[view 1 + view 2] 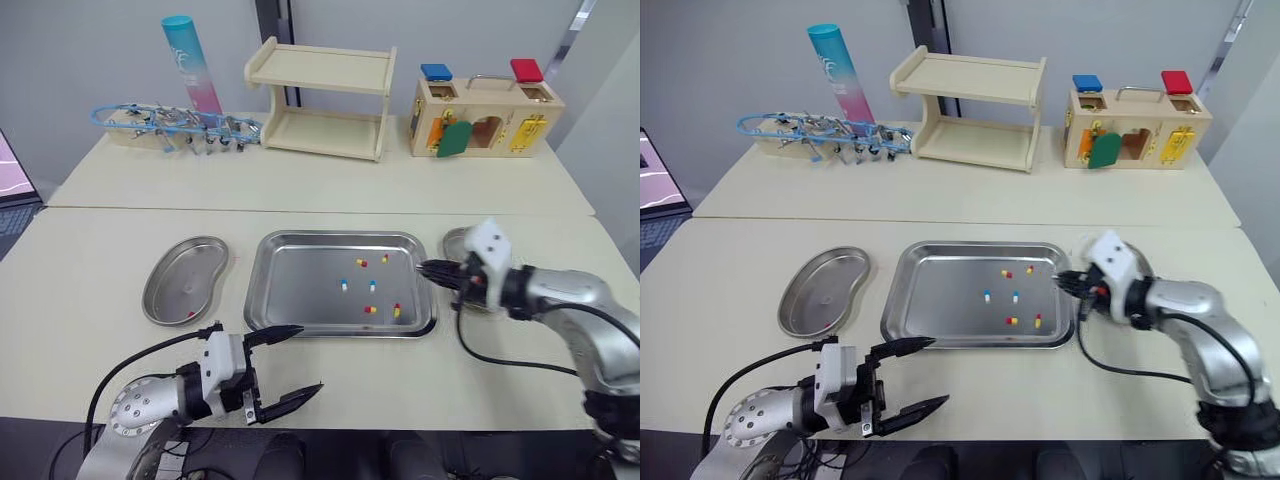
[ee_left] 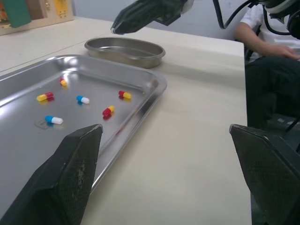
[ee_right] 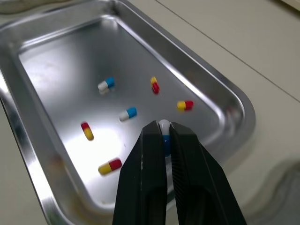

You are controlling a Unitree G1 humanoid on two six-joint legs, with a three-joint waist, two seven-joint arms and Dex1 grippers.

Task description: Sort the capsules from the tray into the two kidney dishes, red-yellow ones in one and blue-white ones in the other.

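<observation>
As the right claw (image 3: 163, 128) pinches, capsule (image 3: 164, 138) shows blue-white.

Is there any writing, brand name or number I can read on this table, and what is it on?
No text here can be read.
Teal-and-pink tube: pale marks near its top, too small to read.
Capsules, tray, kidney dish, wooden latch box: no lettering visible.
Blue-white capsule in the right gripper's jaws: no print visible.

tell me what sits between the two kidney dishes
The steel tray with six loose capsules lies between them, as the left eye view shows.
</observation>
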